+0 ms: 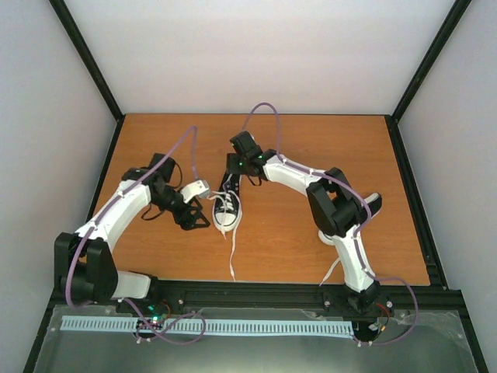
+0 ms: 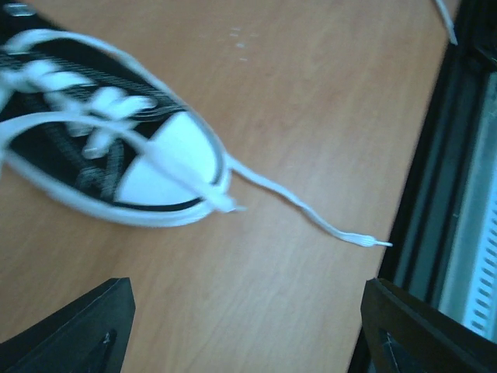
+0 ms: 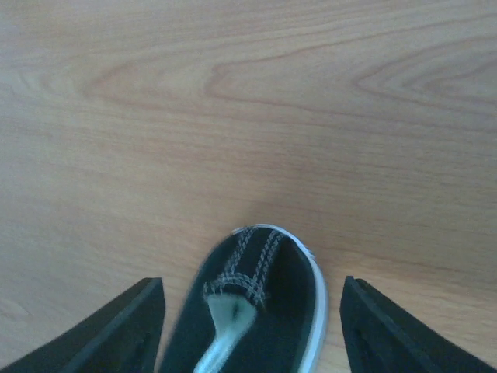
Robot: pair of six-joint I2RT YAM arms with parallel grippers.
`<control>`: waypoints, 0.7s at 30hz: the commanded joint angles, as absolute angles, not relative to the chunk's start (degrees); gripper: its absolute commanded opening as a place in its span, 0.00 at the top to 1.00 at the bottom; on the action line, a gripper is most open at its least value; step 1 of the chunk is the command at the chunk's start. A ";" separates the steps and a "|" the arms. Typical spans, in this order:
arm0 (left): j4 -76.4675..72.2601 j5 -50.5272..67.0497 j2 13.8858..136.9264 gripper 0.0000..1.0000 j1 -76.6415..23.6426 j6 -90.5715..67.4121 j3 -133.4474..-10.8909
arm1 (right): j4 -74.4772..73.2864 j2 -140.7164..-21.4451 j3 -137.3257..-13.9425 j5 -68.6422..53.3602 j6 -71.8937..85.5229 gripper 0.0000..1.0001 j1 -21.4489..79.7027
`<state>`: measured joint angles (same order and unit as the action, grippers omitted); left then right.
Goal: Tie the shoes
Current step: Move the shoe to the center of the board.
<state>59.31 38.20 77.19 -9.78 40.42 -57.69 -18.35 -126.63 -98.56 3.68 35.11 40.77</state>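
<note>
From above, we see one shoe (image 1: 226,208) near the middle of the bench (image 1: 295,233), toe toward the near edge, with its lace (image 1: 231,256) trailing that way. The left pincer (image 1: 196,220) sits just beside the shoe's left flank, and the right pincer (image 1: 235,167) hangs over its heel.

At the left wrist, we find the pincer spread wide, with the white toe cap (image 2: 167,167) ahead of it and apart from both fingers (image 2: 78,334).

At the right wrist, we find that pincer spread too. The heel (image 3: 248,303) lies between its fingers (image 3: 404,334), touching neither.
</note>
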 commanded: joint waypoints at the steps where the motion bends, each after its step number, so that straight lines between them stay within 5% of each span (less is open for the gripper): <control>1: 62.53 41.50 76.26 0.19 -16.07 49.79 -55.78 | -25.18 -120.11 -98.65 5.97 24.15 0.31 40.78; 10: 54.93 46.15 76.51 0.43 -20.86 74.41 -51.66 | -30.68 -104.99 -82.68 -0.56 18.36 0.21 40.48; 21: 32.06 36.01 81.45 0.27 -23.18 85.98 -46.71 | -30.36 -100.53 -68.74 -7.65 21.42 0.24 41.35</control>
<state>40.23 36.80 79.59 -22.41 78.94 -45.15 -29.87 -101.65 -71.18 -2.94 20.43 40.60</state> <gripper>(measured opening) 0.710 0.773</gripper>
